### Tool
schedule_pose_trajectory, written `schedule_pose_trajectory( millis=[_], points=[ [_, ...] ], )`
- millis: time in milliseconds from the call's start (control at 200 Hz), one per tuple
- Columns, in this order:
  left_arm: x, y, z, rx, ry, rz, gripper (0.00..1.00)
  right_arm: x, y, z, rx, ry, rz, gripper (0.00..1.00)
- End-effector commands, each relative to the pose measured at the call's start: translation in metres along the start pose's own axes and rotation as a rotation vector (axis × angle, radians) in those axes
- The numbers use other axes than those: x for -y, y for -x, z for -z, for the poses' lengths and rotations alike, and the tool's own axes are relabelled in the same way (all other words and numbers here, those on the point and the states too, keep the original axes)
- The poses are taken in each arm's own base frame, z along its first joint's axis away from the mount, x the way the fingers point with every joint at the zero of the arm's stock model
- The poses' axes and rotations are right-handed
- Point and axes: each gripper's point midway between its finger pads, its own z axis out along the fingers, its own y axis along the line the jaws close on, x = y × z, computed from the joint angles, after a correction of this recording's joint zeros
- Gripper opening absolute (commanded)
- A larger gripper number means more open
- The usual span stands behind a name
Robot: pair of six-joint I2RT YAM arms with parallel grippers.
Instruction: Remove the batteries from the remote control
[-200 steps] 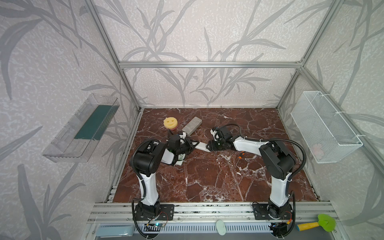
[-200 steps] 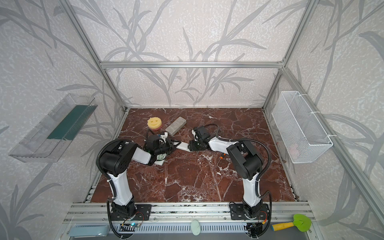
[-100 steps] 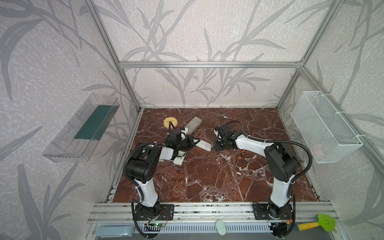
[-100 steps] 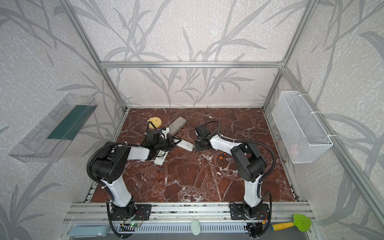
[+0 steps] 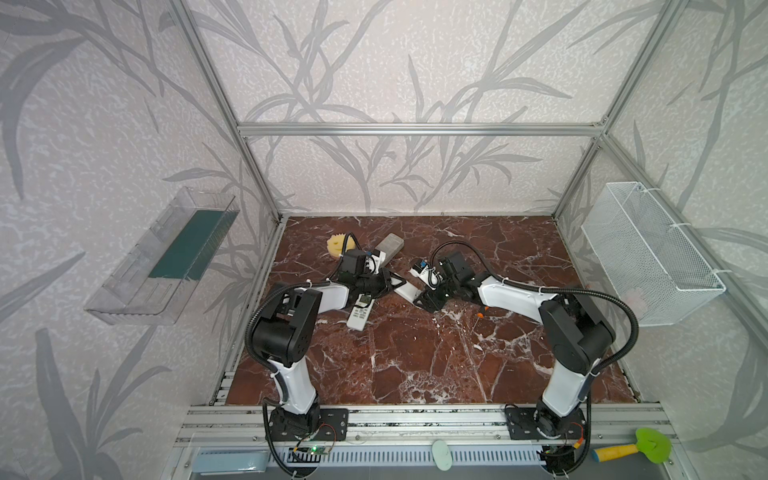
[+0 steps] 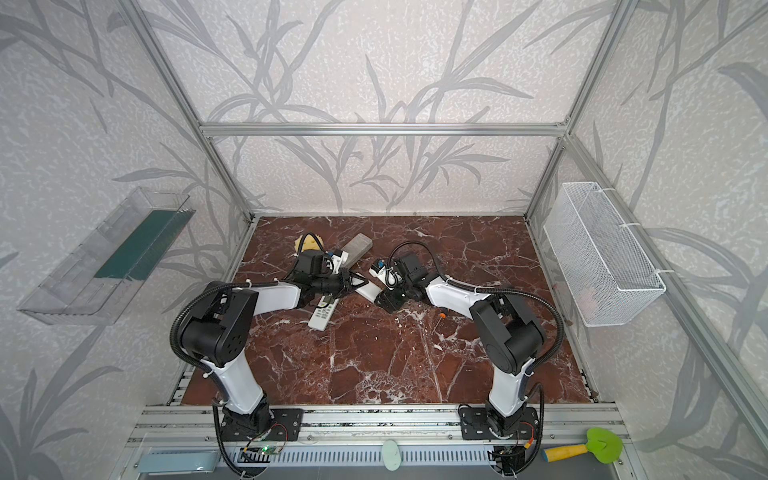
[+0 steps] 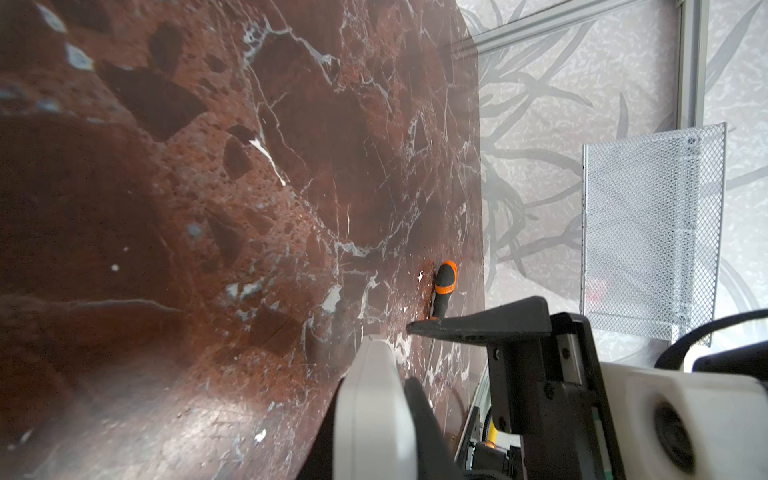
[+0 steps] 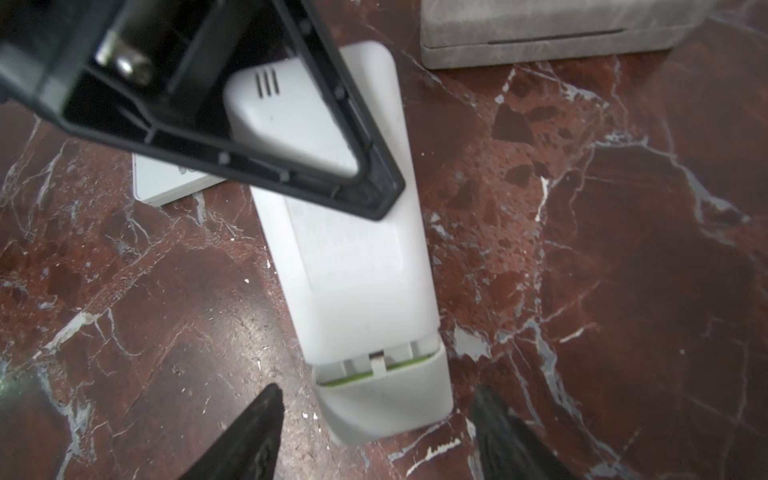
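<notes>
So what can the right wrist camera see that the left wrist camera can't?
Only the right wrist camera shows the back cover of the white remote slid a little open, a green sliver peeking out, and a grey box. Only the left wrist camera shows an orange-and-black screwdriver and a white wire basket. Both show the red marble table and the left pincer.

A yellow sponge [image 5: 333, 245] and a grey case [image 5: 390, 243] lie near the back of the marble counter [image 5: 415, 357], a small orange-handled screwdriver [image 7: 445, 277] right of centre. A wire basket [image 5: 648, 249] hangs on the right wall, a clear bin [image 5: 166, 257] on the left.
</notes>
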Motion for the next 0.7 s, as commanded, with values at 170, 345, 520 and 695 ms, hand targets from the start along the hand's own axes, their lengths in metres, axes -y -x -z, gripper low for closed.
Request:
schedule_pose_trajectory(
  millis=[170,345,520,695],
  points=[
    [0.023,-0.005,0.008,-0.059,-0.044,-0.083,0.0,-0.02,-0.004,-0.009,-0.041,0.143,0.043,0.72],
    [0.025,-0.003,0.008,-0.052,-0.06,-0.076,0.0,-0.022,-0.014,-0.014,-0.063,0.136,0.033,0.71],
    [0.028,0.001,0.008,-0.047,-0.074,-0.078,0.0,-0.02,-0.03,-0.017,-0.09,0.111,0.02,0.68],
    [0.027,0.001,0.009,-0.047,-0.071,-0.081,0.0,-0.014,-0.032,-0.011,-0.1,0.065,0.029,0.58]
  ],
)
